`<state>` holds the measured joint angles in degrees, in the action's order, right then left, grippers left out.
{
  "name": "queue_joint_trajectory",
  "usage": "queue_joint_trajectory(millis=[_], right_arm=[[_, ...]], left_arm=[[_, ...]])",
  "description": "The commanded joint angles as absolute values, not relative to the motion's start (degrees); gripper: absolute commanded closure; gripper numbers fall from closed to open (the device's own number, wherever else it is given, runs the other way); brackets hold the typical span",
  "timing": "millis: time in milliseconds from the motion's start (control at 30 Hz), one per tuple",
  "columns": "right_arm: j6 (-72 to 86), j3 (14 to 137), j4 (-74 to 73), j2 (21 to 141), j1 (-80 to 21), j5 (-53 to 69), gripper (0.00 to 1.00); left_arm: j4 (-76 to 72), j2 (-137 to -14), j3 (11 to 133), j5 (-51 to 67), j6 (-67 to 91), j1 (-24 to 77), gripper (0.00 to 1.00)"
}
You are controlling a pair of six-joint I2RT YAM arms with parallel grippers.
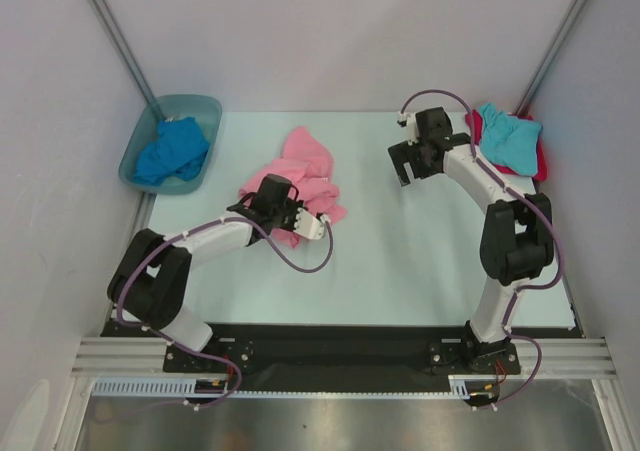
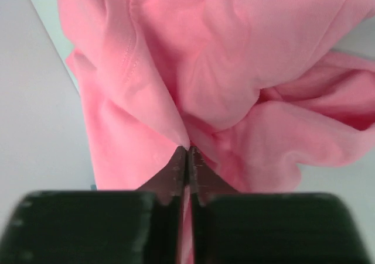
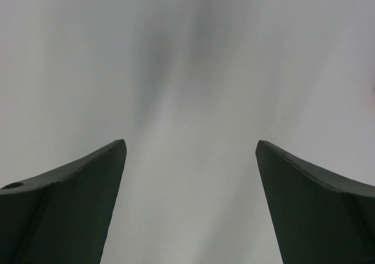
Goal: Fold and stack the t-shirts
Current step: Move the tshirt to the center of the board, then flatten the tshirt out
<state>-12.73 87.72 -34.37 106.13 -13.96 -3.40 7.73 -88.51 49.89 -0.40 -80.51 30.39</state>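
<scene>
One fold of the pink shirt (image 2: 234, 71) sat pinched in the left jaws, bulk ahead; right jaws gaped empty.

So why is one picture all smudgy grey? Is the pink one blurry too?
Right wrist view: just blank grey with a soft shadow streak behind the right gripper. Left wrist view: crumpled pink cloth t-shirt sharp, stitching visible; left gripper fuzzy near the lens.

tub (image 1: 203, 102): teal plastic, far-L corner | tbl (image 1: 420, 261): pale green | walls (image 1: 330, 31): white | metal rail (image 1: 340, 356): near edge
</scene>
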Motion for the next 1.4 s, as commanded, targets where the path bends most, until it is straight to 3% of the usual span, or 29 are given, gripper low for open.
queue_joint_trajectory(millis=[0, 200, 267, 300, 333, 433, 633, 867, 1367], right_arm=[[-13.09, 87.1, -32.96, 102.83, -15.38, -2.64, 0.0], [-15.63, 85.17, -34.1, 102.39, -19.06, -0.62, 0.0], [-16.69, 83.25, -33.31, 101.96, -21.35, -1.14, 0.0], [-17.13, 82.62, -32.79, 101.69, -22.14, -1.75, 0.0], [-17.83, 82.18, -32.17, 101.34, -22.84, -1.93, 0.0], [-18.98, 81.74, -32.08, 100.72, -25.92, -2.02, 0.0], [-23.11, 81.56, -30.68, 100.9, -32.69, -4.04, 0.0], [-27.15, 82.0, -29.44, 102.65, -40.07, -4.22, 0.0], [-29.18, 90.43, -26.98, 114.16, -49.57, -3.61, 0.0]], left_arm=[[6.59, -90.0, 50.1, 0.18, -79.81, 29.97, 1.0], [7.64, -89.65, 55.44, -2.1, -73.76, 29.53, 1.0], [8.87, -90.53, 61.48, -3.68, -67.43, 29.44, 0.62], [8.79, -90.79, 63.52, -5.43, -65.15, 29.36, 0.49], [8.44, -90.97, 65.55, -6.49, -60.25, 29.18, 0.22], [8.17, -90.88, 73.19, -11.33, -51.37, 29.0, 0.01], [6.68, -89.91, 80.68, -27.91, -41.41, 27.16, 0.0], [9.13, -85.7, 75.42, -35.58, -37.8, 21.46, 0.0], [14.94, -81.92, 75.41, -36.91, -33.75, 13.1, 0.0]])
